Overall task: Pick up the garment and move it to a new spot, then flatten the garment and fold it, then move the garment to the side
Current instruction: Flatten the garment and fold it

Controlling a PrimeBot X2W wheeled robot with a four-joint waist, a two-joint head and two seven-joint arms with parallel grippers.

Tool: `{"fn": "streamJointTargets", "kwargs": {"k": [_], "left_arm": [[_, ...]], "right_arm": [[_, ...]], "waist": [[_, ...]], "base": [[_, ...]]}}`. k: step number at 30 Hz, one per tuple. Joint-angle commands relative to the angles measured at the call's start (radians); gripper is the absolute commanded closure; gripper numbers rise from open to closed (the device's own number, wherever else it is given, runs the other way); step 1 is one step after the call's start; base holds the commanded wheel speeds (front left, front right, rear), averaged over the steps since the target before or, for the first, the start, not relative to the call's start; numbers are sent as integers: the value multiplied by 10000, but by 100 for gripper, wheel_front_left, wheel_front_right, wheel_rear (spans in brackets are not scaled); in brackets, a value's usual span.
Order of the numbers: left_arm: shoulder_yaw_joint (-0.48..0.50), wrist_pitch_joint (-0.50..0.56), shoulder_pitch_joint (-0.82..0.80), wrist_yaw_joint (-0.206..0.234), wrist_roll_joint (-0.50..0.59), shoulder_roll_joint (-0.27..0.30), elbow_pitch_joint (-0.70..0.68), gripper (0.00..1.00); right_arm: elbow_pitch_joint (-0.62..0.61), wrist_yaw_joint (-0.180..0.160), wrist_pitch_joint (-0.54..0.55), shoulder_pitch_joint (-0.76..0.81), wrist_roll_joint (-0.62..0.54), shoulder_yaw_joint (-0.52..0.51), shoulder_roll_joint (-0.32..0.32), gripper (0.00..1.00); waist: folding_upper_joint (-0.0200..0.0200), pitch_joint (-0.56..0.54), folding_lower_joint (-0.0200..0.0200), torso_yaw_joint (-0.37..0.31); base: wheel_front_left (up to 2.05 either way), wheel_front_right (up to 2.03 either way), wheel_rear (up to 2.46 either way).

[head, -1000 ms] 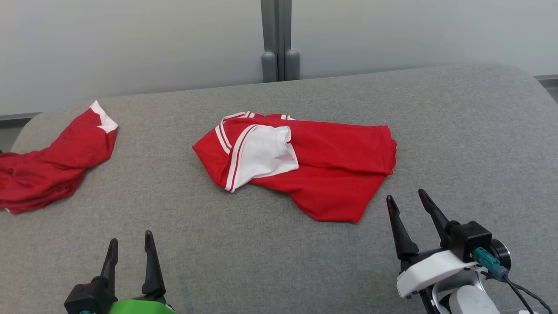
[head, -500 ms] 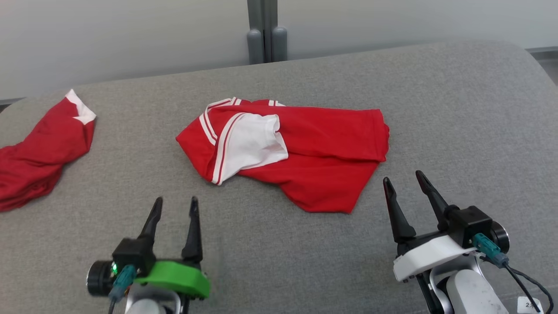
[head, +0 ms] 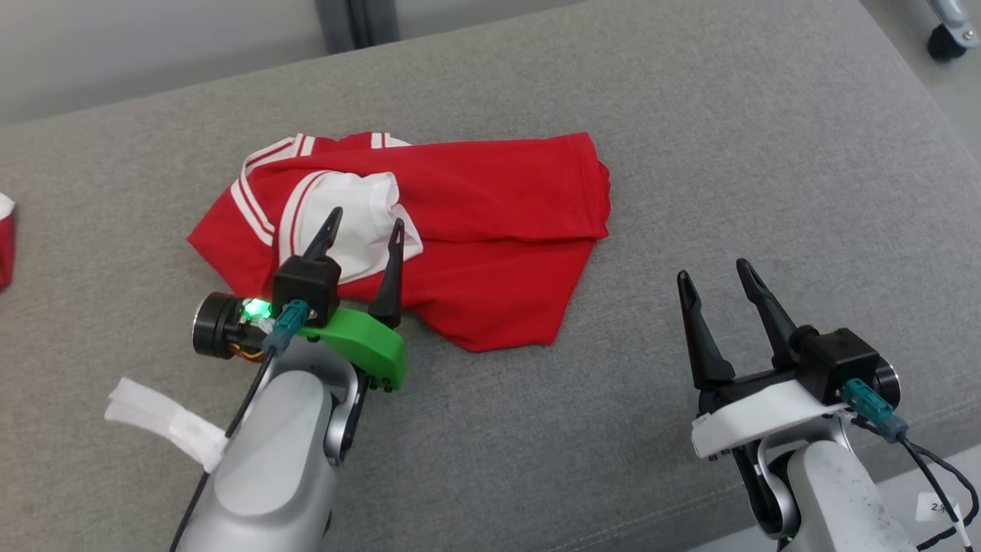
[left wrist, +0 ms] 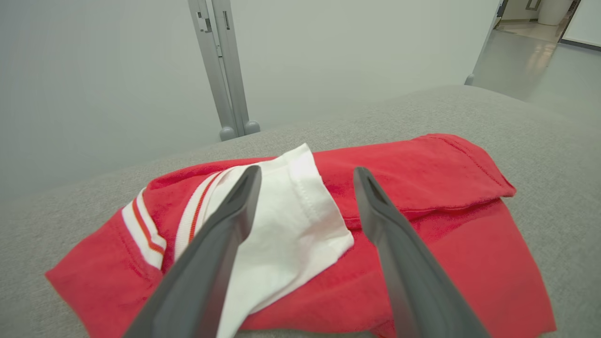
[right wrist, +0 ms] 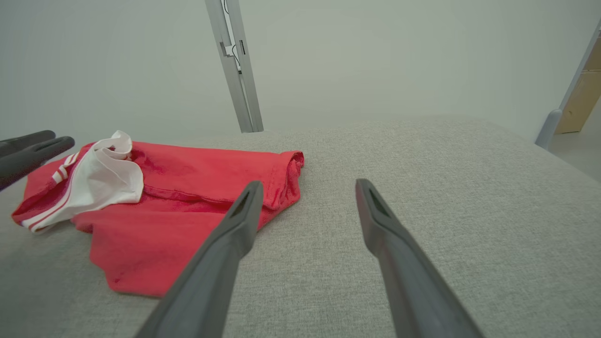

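Hovering with fingers apart, the left gripper (head: 368,218) is over the white part of the garment (head: 498,222), which lies crumpled on the grey cushion (head: 728,153). At 3 o'clock from it, the right gripper (head: 712,270) is spread too, holding nothing.

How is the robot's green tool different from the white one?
The left tool sits on a green mount; the right tool on a white mount. The left tool is over the red garment; the right tool is over bare grey cushion beside it. Both are open, dark-fingered and holding nothing.
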Motion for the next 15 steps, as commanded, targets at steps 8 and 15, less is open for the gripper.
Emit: {"fn": "streamJointTargets", "kwargs": {"k": [8,15], "left_arm": [[17,363,-1324,991,411,96,1803,0],[-30,134,-1540,1110,206,77,2408,100]], "right_arm": [[-64,-7,-31,-244,235,92,-11,0],[-4,-7,-31,-124,271,30,-13,0]], "waist": [[-1,788,0,-784],[-1,630,0,-616]], "base": [[0,0,0],[0,0,0]]}}
